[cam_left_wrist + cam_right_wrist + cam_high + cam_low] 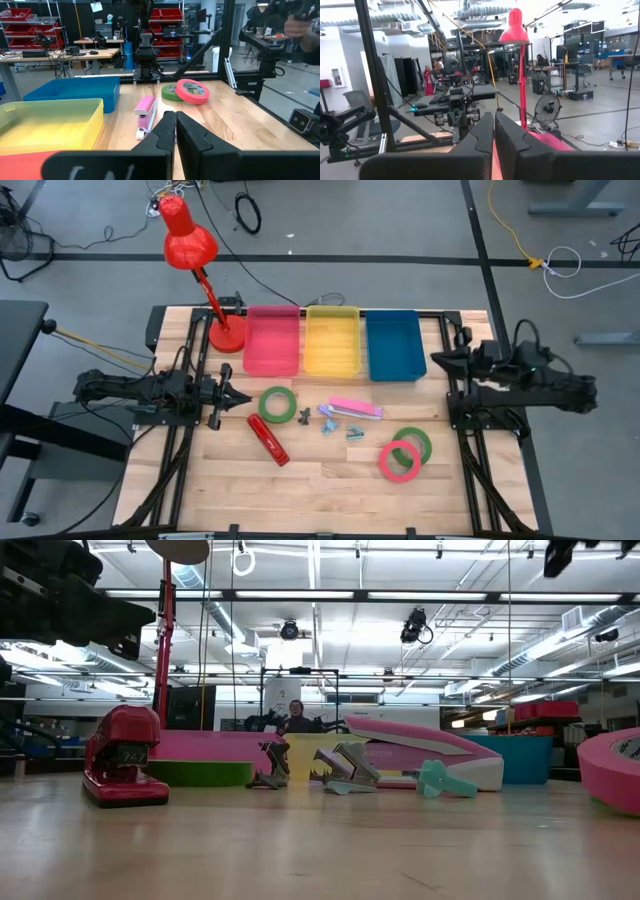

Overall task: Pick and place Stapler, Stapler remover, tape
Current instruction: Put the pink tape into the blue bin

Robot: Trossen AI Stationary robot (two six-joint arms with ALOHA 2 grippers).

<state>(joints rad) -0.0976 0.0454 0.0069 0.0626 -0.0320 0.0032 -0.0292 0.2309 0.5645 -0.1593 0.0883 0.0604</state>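
On the wooden table lie a red stapler, a pink stapler, small staple removers between them, and three tape rings — a green ring, another green ring partly under the red-pink ring. My left pincer and right pincer hover at the table's sides — both pressed together, holding nothing.

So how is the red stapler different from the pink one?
The red stapler is all red and looks slim; the pink stapler is pink on top, white underneath, and about as long. The red stapler lies slanted near the left green tape ring; the pink stapler lies almost level in front of the yellow bin and blue bin. Both rest on the wooden table, and no tool touches either.
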